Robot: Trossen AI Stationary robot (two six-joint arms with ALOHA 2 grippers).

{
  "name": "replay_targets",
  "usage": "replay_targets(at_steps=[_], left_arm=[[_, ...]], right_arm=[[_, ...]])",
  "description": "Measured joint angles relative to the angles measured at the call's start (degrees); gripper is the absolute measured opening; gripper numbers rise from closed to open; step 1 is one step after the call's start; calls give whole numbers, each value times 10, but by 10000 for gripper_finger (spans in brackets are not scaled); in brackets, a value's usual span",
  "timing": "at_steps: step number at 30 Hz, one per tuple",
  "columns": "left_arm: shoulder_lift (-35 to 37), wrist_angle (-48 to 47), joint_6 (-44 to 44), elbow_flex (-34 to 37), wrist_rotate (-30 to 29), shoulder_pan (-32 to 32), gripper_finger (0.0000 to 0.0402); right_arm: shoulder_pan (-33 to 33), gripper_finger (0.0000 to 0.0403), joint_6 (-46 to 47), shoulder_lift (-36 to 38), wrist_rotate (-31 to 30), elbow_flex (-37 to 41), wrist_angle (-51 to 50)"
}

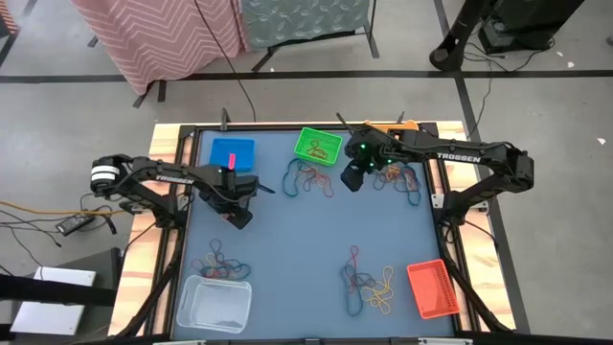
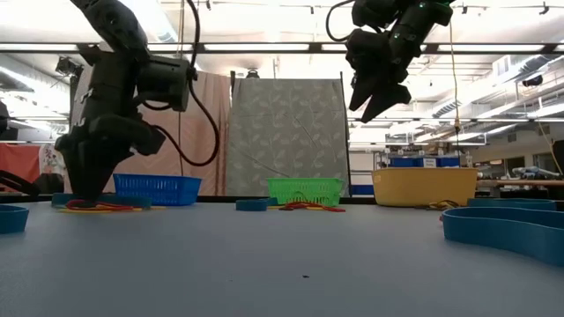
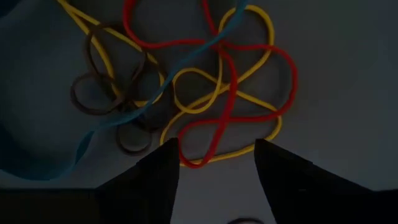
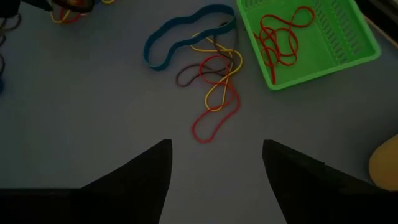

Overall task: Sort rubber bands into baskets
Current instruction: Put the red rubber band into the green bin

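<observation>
From above, I am looking down at the blue table [image 1: 306, 240]. The left gripper [image 1: 238, 218] is hanging low on the left side, near the blue basket [image 1: 233, 153]. The right gripper [image 1: 352, 178] is hanging up high at the far side, just beside the green basket [image 1: 318, 146]. Little piles of rubber bands [image 1: 369, 284] are lying all over, thin loops in red, yellow, blue and brown. The red-orange basket [image 1: 430, 288] and the clear white basket [image 1: 214, 304] are sitting at the near edge.

From table height, I am seeing the yellow-orange basket [image 2: 425, 187] far off on the right.

Through the left wrist, its fingers [image 3: 155, 180] are standing apart around the edge of a tangle [image 3: 205, 81], holding nothing.

Through the right wrist, its fingers [image 4: 143, 180] are spread wide and empty. Red bands [image 4: 283, 37] are lying inside the green basket.
</observation>
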State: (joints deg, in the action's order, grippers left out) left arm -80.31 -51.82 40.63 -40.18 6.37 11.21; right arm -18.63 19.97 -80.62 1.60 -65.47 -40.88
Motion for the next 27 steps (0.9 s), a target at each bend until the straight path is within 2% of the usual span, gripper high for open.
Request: replay_targets(at_steps=[15, 18, 22, 27], left_arm=[[-44, -2, -17, -2, -19, -1, 128], [-45, -4, -33, -1, -11, -1, 93], [-45, -14, -55, -10, 5, -1, 19], [-45, -62, -99, -70, 8, -1, 4]], right_arm=[[0, 259, 0, 0, -1, 0, 1], [0, 259, 0, 0, -1, 0, 1], [0, 256, 0, 0, -1, 0, 1], [0, 256, 0, 0, 3, 0, 2]])
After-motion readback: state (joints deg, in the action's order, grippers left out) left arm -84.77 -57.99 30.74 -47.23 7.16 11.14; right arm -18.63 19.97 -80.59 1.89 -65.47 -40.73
